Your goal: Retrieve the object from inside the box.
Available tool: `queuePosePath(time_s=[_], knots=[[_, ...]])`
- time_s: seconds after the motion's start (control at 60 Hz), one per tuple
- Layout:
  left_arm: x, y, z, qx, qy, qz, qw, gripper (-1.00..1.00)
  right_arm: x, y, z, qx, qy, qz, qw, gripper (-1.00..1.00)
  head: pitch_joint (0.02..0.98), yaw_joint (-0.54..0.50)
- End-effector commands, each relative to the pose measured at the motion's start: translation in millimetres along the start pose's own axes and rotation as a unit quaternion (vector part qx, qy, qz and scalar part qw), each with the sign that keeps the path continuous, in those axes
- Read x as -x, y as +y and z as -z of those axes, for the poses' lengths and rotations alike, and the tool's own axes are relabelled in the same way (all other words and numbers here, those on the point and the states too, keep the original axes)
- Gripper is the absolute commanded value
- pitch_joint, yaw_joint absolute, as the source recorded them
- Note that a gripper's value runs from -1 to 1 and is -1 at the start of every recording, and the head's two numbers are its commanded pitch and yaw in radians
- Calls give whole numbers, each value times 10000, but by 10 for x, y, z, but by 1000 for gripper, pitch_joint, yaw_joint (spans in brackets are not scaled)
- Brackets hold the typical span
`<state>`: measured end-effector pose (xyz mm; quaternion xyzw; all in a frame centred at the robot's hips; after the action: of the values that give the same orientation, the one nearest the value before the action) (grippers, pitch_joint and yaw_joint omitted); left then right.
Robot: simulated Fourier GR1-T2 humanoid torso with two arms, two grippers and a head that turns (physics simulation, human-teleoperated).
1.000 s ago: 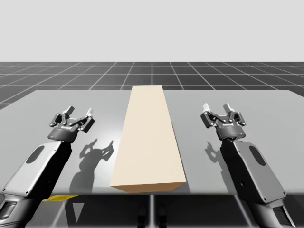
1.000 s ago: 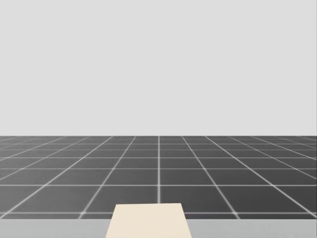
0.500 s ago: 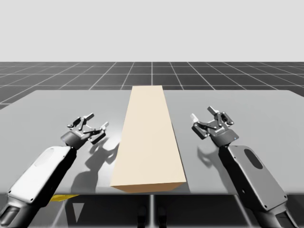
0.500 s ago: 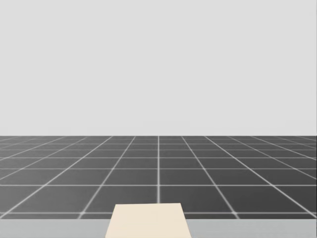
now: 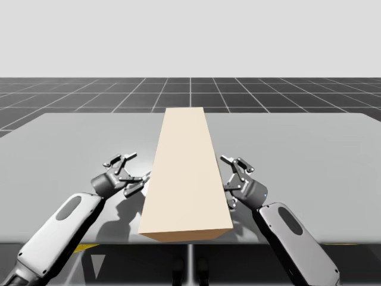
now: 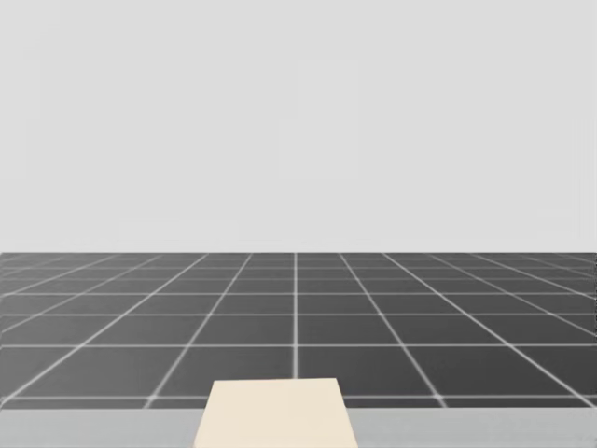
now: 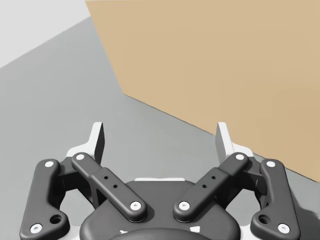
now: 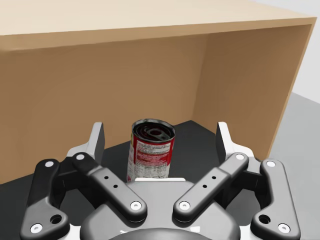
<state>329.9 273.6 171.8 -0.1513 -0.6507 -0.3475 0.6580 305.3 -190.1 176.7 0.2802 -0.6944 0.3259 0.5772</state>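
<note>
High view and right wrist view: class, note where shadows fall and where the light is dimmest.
High view: left gripper and right gripper cast dark shadows on the grey table beside the evenly lit beige box. Right wrist view: the floor inside the box is darkest, round the red can; the table outside is paler.

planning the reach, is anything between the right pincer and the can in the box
Nothing visible does. The box is open toward the open right pincer, and the red can stands upright inside, straight ahead of it.
</note>
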Motion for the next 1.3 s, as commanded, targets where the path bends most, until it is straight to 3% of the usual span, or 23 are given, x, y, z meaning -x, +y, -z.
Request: queuePosePath(time_s=[0.017,0.167,0.233,0.25,0.3,0.333,0.4,0.5,0.533,0.583,0.633,0.817,0.833,0.917,1.017,1.033,1.05,1.067,1.083,1.117,1.15,1.25,1.3], knots=[[20,-91,23,167,59,85,9998,-1000,203,198,8,-299,93,235,9992,-1000,87,-14],[32,-106,37,199,104,143,9996,-1000,458,130,94,-278,201,175,9993,-1000,99,-25],[31,-108,34,208,100,155,9996,-1000,532,108,147,-236,209,222,9993,-1000,107,-29],[28,-108,33,211,91,154,9996,-1000,555,98,171,-196,229,304,9991,-1000,110,-31],[26,-106,31,208,89,163,9996,-1000,586,74,208,-188,216,235,9993,-1000,112,-32],[25,-106,30,209,87,164,9996,-1000,610,62,250,-191,250,312,9990,-1000,115,-32],[22,-106,29,210,83,179,9996,-1000,663,21,347,-247,300,273,9989,-1000,120,-36],[17,-103,23,210,73,183,9996,-1000,730,-53,521,-303,407,389,9980,-1000,125,-35],[17,-100,22,208,72,187,9996,-1000,765,-91,596,-287,430,332,9981,-1000,129,-36],[14,-96,17,199,66,194,9996,-1000,810,-121,704,-320,498,427,9973,-1000,135,-36],[11,-96,12,199,65,211,9996,-1000,856,-133,792,-325,571,340,9973,-1000,138,-35],[7,-91,-2,195,62,259,9995,-1000,939,-33,1075,-597,702,233,9955,-1000,147,-27],[6,-89,-4,192,58,261,9995,-1000,942,-10,1119,-633,717,292,9950,-1000,148,-26],[4,-86,-12,192,49,270,9994,-1000,957,22,1208,-692,787,306,9940,-1000,151,-25],[2,-87,-19,205,47,290,9994,-1000,969,39,1254,-718,1017,485,9910,-991,152,-24],[2,-87,-20,203,49,296,9993,-1000,970,45,1251,-687,965,410,9921,-822,152,-24],[3,-88,-21,198,52,310,9993,-1000,975,56,1244,-535,847,328,9944,175,152,-25],[3,-89,-22,199,52,312,9993,-1000,976,55,1248,-581,856,356,9940,696,152,-25],[2,-89,-24,202,51,312,9993,-1000,968,52,1242,-604,886,367,9936,1000,151,-26],[4,-90,-23,199,53,316,9993,-1000,956,51,1231,-621,904,421,9931,1000,150,-25],[5,-91,-25,201,55,320,9993,-1000,946,32,1221,-580,871,342,9939,1000,149,-25],[16,-97,-21,197,78,347,9992,-1000,874,-28,1130,-395,924,409,9941,1000,146,-29],[20,-98,-19,195,85,359,9991,-1000,826,-69,1047,-308,882,334,9951,1000,144,-31]])
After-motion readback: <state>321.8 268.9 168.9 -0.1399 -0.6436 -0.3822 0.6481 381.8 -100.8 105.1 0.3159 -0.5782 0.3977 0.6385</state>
